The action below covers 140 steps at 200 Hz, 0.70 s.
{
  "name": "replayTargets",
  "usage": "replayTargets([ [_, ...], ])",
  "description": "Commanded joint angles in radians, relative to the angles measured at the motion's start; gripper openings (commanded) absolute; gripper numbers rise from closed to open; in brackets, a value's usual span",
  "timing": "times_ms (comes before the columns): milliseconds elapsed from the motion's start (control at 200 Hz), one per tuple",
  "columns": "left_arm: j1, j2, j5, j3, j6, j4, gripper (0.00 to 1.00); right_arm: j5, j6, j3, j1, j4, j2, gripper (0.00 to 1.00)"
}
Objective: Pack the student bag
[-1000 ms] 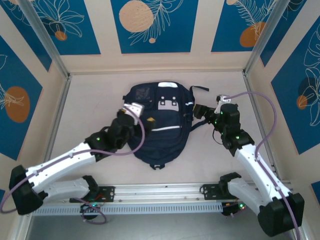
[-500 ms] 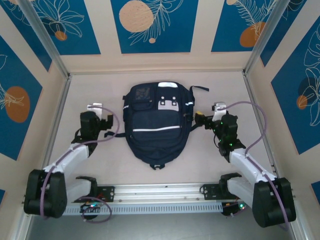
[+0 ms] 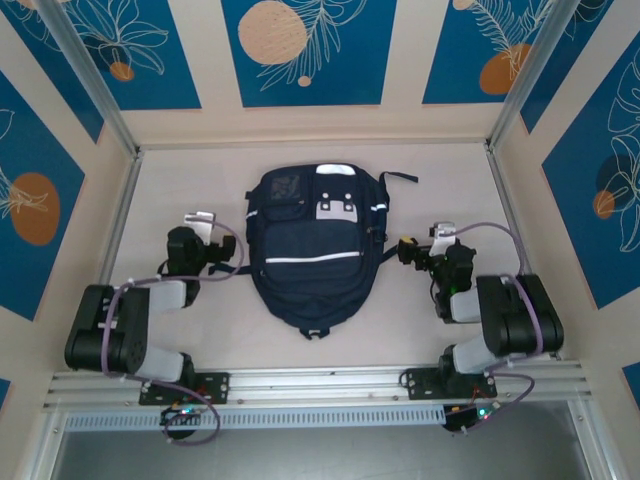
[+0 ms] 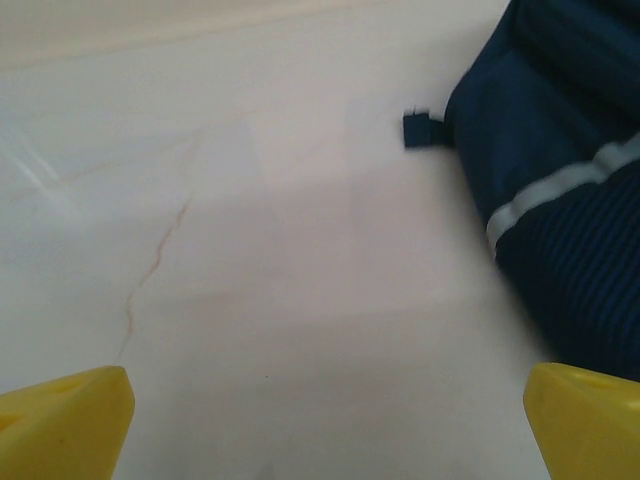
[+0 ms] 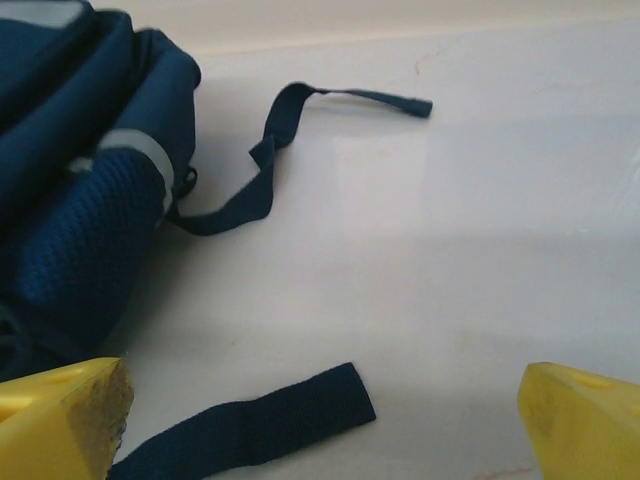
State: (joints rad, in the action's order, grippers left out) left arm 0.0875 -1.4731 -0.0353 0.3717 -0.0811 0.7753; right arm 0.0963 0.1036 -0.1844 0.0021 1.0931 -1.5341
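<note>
Item: student bag (image 3: 310, 250), large dark navy fabric backpack, flat at middle of pale counter (image 3: 400, 335), long axis near-far. Left pincer (image 3: 222, 255) beside left flank, right pincer (image 3: 408, 250) beside right flank. Both spread apart, empty, equally near.

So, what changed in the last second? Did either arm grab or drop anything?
The left gripper came off the student bag's left side and drew back over the table beside it, its arm folding toward its base. The right gripper pulled back a little too. Both are open and empty. The bag lies where it was.
</note>
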Motion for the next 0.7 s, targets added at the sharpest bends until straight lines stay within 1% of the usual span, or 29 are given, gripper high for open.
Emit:
replayTargets([
  [0,0.012,-0.073,-0.061,-0.048,0.011,0.237,1.0,-0.013,-0.003,-0.055,-0.004,0.041,0.022,0.99],
  [5,0.012,-0.066,-0.061,-0.039,0.011,0.184,1.0,-0.013,-0.002,-0.062,-0.005,0.019,0.028,0.99],
  [35,0.012,-0.05,-0.054,0.011,0.012,0.067,1.0,-0.01,0.004,-0.109,-0.008,-0.075,0.032,0.99],
  [75,-0.001,-0.075,-0.03,0.026,0.022,0.082,1.0,-0.011,0.021,-0.166,-0.013,-0.115,-0.005,0.99],
  [120,-0.012,-0.064,-0.041,0.036,0.038,0.042,1.0,-0.005,0.015,-0.226,-0.012,-0.266,0.006,0.99],
  [135,-0.012,-0.07,-0.042,0.036,0.038,0.05,1.0,0.003,0.009,-0.23,-0.007,-0.291,0.012,0.99],
  [160,-0.013,-0.072,-0.041,0.03,0.038,0.071,1.0,0.003,0.009,-0.221,-0.004,-0.253,0.0,0.99],
  [185,-0.013,-0.065,-0.04,0.035,0.039,0.047,1.0,0.003,0.012,-0.217,-0.004,-0.223,-0.01,0.99],
  [235,-0.012,-0.071,-0.041,0.033,0.038,0.062,1.0,0.005,0.007,-0.227,-0.003,-0.272,0.006,0.99],
  [285,-0.012,-0.07,-0.04,0.033,0.038,0.058,1.0,0.006,0.008,-0.218,-0.002,-0.238,-0.003,0.99],
  [335,-0.013,-0.066,-0.038,0.033,0.04,0.054,1.0,0.006,0.006,-0.223,-0.002,-0.264,0.005,0.99],
  [385,-0.014,-0.067,-0.037,0.033,0.04,0.057,1.0,0.005,0.005,-0.216,-0.002,-0.24,0.002,0.99],
  [695,-0.015,-0.062,-0.037,0.026,0.038,0.066,1.0,0.013,0.001,-0.213,0.001,-0.243,0.007,0.99],
])
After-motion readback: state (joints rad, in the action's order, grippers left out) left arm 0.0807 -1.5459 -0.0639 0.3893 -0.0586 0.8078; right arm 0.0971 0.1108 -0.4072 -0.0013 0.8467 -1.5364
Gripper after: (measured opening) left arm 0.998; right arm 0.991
